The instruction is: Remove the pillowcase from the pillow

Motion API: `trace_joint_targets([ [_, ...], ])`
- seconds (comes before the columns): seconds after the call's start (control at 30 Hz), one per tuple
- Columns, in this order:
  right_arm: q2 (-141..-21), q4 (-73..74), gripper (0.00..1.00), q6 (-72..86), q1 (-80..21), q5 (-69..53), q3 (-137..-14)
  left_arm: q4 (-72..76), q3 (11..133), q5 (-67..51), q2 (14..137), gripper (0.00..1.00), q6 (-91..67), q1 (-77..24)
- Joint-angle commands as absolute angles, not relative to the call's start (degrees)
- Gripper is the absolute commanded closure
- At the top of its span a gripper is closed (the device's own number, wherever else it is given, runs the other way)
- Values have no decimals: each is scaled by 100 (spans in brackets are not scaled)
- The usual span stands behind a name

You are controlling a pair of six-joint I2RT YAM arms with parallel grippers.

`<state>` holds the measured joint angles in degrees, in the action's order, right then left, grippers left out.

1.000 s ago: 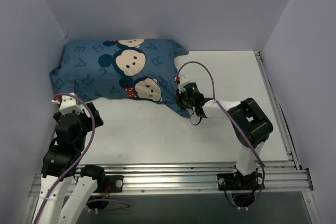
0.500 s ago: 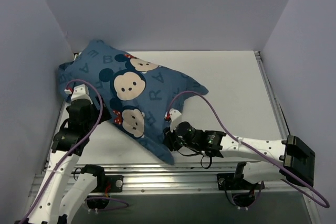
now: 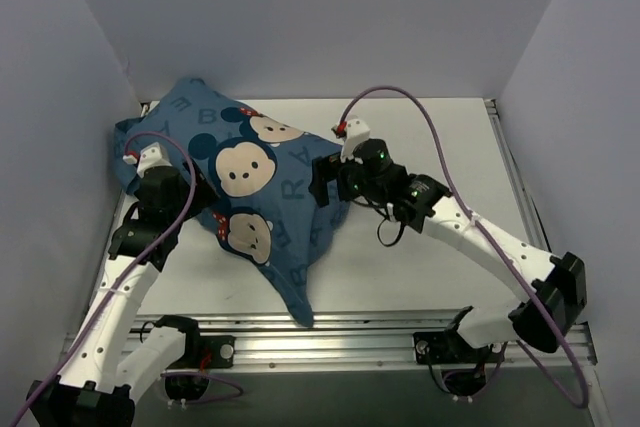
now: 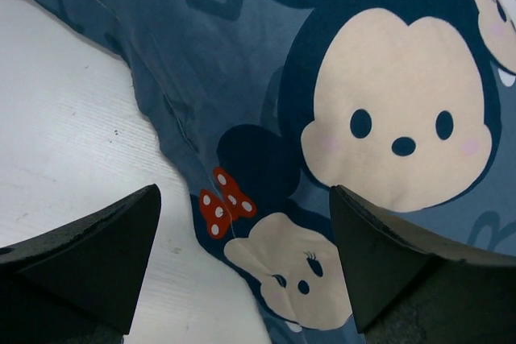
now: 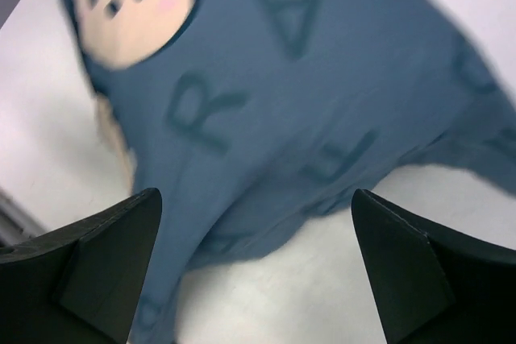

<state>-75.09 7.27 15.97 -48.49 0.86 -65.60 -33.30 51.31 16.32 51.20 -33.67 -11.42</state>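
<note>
Cloth of a soft, matte blue makes up the pillowcase (image 3: 255,182). It lies on the left half of the white table (image 3: 440,147), its far end bunched plump against the left wall. Its near end narrows to a limp point over the metal rail (image 3: 350,325) at the front edge.

Darker blue capitals are printed on it. B, R, A and E read from above, and the right wrist view, though blurred, gives A, R and F. Among the letters sit cartoon mouse faces with cream cheeks, round black ears and dot eyes; one wears a red bow (image 4: 226,203) with white spots. A stitched hem runs along the cloth's edge where it meets the tabletop, which shows a fine streaky grain up close.

The left gripper (image 3: 175,197) hovers at the case's left side. Its dark wedge fingers are spread wide over hem and bare table, gripping nothing. The right gripper (image 3: 325,185) sits at the cloth's right edge, jaws also splayed wide above lettered fabric, nothing pinched between them. Purple cables (image 3: 400,97) loop over both arms.
</note>
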Motion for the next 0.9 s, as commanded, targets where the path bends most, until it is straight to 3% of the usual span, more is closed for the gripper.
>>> trace_joint_targets([
  [0.0,-8347,459,0,915,-3974,-631,-7179,-2673,5379,1670,5308,6,-3700,-1055],
  [0.17,-9989,265,0,352,-3508,-1290,-8523,-2066,5457,1371,6054,6,-3709,-897],
  [0.27,-10546,53,1,246,-3437,-1625,-8709,-1846,5537,1231,6564,6,-3709,-783],
  [0.33,-10748,53,11,202,-3410,-1845,-8710,-1706,5616,1187,6907,6,-3683,-756],
  [0.4,-10924,149,25,115,-3410,-2177,-8649,-1670,5677,1134,7222,6,-3665,-756],
  [0.43,-10951,202,43,106,-3419,-2267,-8588,-1618,5730,1073,7312,6,-3674,-747],
  [0.47,-10925,246,54,132,-3419,-2320,-8500,-1591,5748,916,7408,6,-3665,-747],
  [0.5,-10873,255,79,149,-3419,-2346,-8255,-1556,5757,844,7540,6,-3674,-747],
  [0.57,-10592,342,97,219,-3445,-2355,-7964,-1477,5766,660,7628,6,-3691,-765],
  [0.6,-10460,378,100,281,-3471,-2347,-7632,-1503,5757,511,7655,6,-3709,-765],
  [0.87,-8527,1184,100,711,-4261,-1734,-6206,-1854,5160,431,6760,5,-3753,-896],
])
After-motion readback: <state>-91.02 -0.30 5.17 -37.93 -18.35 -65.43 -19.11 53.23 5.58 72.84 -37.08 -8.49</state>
